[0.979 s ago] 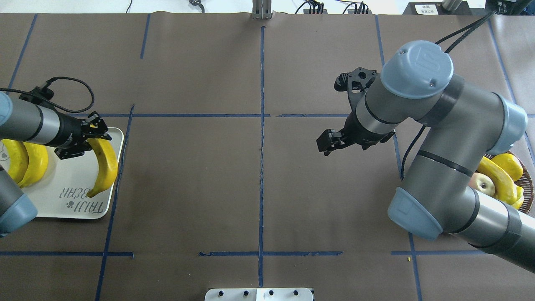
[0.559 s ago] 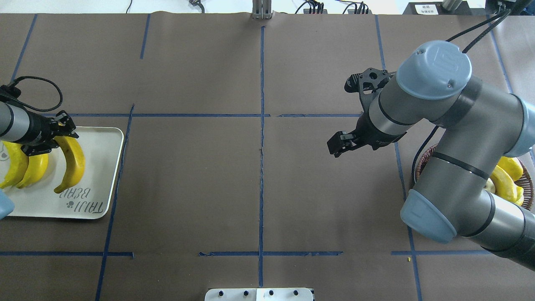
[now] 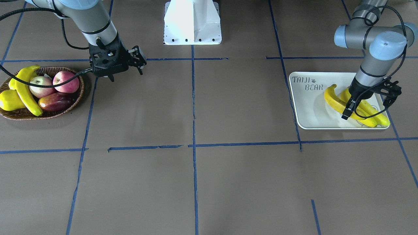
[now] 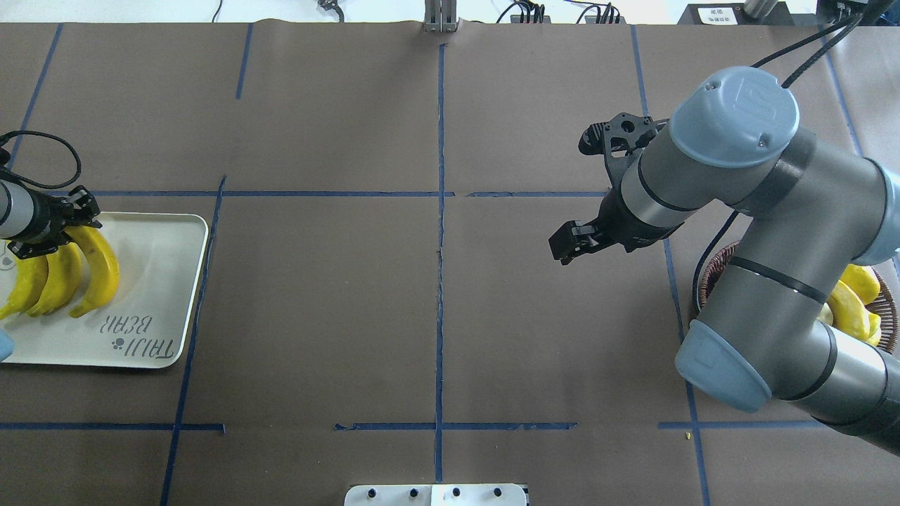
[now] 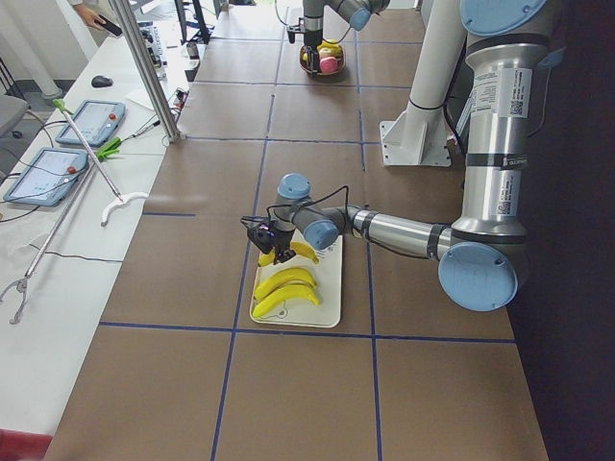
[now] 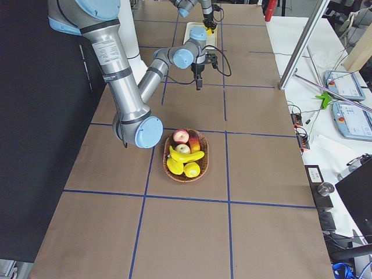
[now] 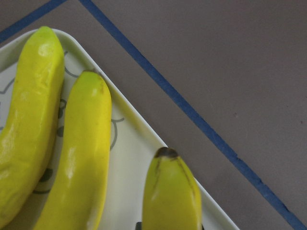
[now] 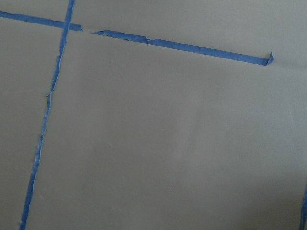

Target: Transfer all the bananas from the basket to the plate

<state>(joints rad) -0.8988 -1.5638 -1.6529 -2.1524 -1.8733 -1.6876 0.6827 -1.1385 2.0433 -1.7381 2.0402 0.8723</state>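
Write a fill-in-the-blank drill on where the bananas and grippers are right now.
The white rounded-rectangle tray carries ___ long curved yellow bananas.
The oval brown woven wicker basket holds ___ such banana.
The right gripper, over the brown table, holds ___.
The left gripper is letting go of the tray banana nearest the grey ___ BEAR lettering.
Missing words: three; one; nothing; TAIJI.
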